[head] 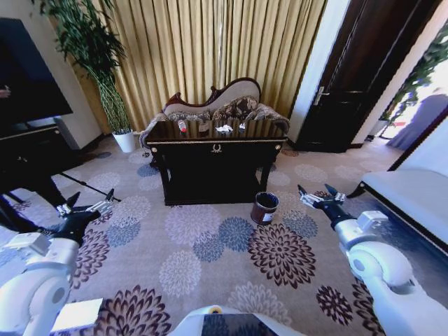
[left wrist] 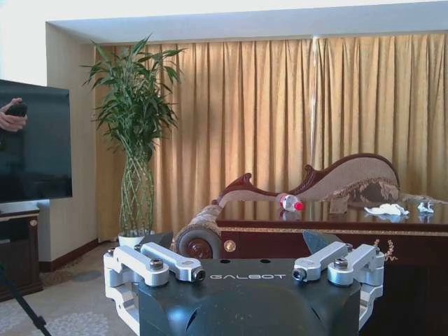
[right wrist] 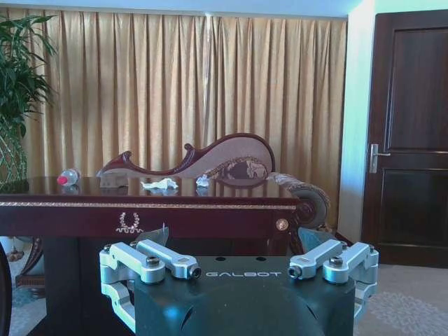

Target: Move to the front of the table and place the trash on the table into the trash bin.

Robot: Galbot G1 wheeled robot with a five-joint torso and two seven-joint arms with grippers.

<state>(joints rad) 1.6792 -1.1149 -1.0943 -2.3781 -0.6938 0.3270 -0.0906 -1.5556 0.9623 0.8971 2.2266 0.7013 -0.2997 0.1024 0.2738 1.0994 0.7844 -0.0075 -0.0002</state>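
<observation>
The dark glossy table (head: 217, 148) with gold trim stands a few steps ahead on the carpet. On its top lie the trash pieces: a clear bottle with a red cap (head: 183, 127), a small tan box (head: 204, 127) and a white paper wad (head: 224, 129). The maroon trash bin (head: 264, 208) stands on the floor by the table's right front leg. My left gripper (head: 87, 206) and right gripper (head: 318, 194) are held out low on either side, both open and holding nothing. From the wrists I see the bottle (left wrist: 290, 202) (right wrist: 67, 177), box (left wrist: 338, 204) (right wrist: 112, 180) and paper (left wrist: 386, 209) (right wrist: 160, 184).
A carved sofa (head: 224, 101) sits behind the table before gold curtains. At the left are a TV (head: 28, 77) on a black stand, a tripod leg (head: 87, 185) and a potted plant (head: 105, 77). A dark door (head: 357, 84) and a pale bench (head: 413, 199) are on the right. Open carpet lies ahead.
</observation>
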